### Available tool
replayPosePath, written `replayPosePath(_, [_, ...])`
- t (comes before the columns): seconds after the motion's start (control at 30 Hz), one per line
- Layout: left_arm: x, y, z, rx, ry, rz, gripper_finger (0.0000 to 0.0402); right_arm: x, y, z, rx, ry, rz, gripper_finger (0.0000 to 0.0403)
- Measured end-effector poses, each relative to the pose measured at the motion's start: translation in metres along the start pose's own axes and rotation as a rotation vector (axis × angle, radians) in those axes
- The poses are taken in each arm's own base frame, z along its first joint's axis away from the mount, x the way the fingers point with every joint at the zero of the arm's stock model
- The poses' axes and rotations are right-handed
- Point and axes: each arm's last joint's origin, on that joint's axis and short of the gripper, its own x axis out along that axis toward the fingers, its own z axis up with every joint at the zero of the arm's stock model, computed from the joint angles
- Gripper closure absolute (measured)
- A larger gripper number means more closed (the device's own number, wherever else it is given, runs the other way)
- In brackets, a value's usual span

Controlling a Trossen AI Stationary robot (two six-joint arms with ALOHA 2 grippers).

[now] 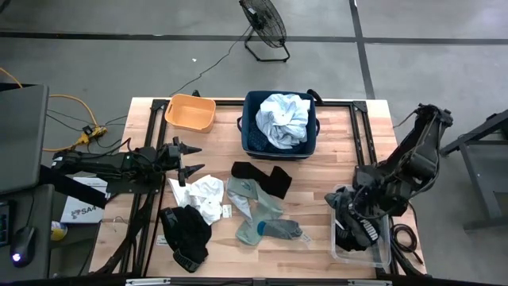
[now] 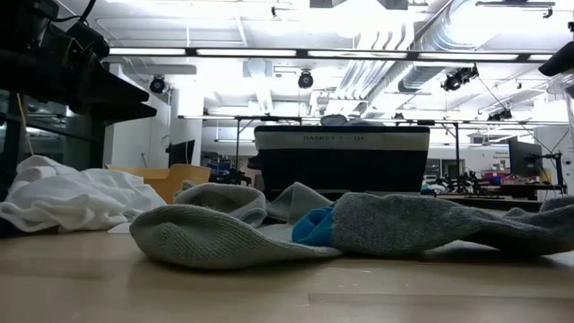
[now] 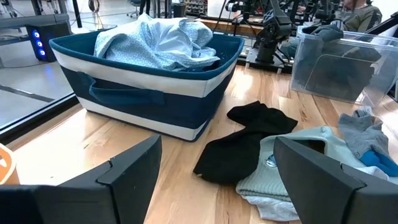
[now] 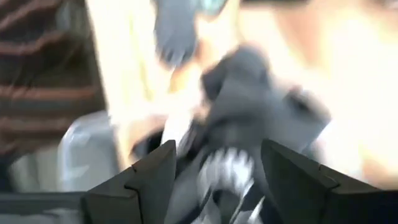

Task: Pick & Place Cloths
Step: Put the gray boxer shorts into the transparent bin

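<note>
Currently one pale shirt (image 1: 284, 119) fills the navy bin (image 1: 251, 137) at the table's far edge, socks (image 1: 262, 208) remain mid-table, left gripper (image 1: 189, 159) open and empty, right gripper (image 1: 349, 226) jaws indeterminate.

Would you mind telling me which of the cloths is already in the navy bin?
The pale blue-white shirt, bunched up in the navy bin. The black pieces, grey-green socks and white cloth all lie loose on the table.
</note>
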Motion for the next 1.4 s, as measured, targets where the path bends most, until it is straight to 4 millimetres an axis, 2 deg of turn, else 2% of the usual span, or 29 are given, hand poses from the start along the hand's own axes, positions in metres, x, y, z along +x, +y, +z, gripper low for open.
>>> replayPosePath(0.17, [0.000, 0.000, 0.000, 0.000, 0.000, 0.000, 0.0096, 0.004, 0.001, 0.006, -0.086, -0.222, -0.116, 0.0176])
replayPosePath(0.27, [0.000, 0.000, 0.000, 0.000, 0.000, 0.000, 0.0096, 0.010, 0.007, 0.008, -0.153, -0.274, -0.156, 0.0176])
replayPosePath(0.57, [0.000, 0.000, 0.000, 0.000, 0.000, 0.000, 0.0096, 0.044, 0.026, 0.002, -0.316, -0.147, -0.271, 0.0176])
replayPosePath(0.8, [0.000, 0.000, 0.000, 0.000, 0.000, 0.000, 0.0096, 0.057, 0.029, 0.001, -0.342, -0.064, -0.325, 0.0181])
replayPosePath(0.87, [0.000, 0.000, 0.000, 0.000, 0.000, 0.000, 0.0096, 0.058, 0.029, 0.001, -0.328, -0.027, -0.313, 0.0196])
replayPosePath(0.97, [0.000, 0.000, 0.000, 0.000, 0.000, -0.001, 0.0096, 0.059, 0.028, 0.002, -0.309, 0.030, -0.293, 0.0238])
replayPosePath(1.2, [0.000, 0.000, 0.000, 0.000, 0.000, -0.001, 0.0096, 0.058, 0.029, -0.004, -0.260, 0.216, -0.216, 0.0387])
replayPosePath(1.33, [0.000, 0.000, 0.000, 0.000, 0.000, 0.000, 0.0096, 0.057, 0.029, -0.009, -0.098, 0.366, -0.191, 0.0397])
replayPosePath(1.4, [0.000, 0.000, 0.000, 0.000, 0.000, 0.000, 0.0096, 0.057, 0.029, -0.010, -0.050, 0.387, -0.189, 0.0397])
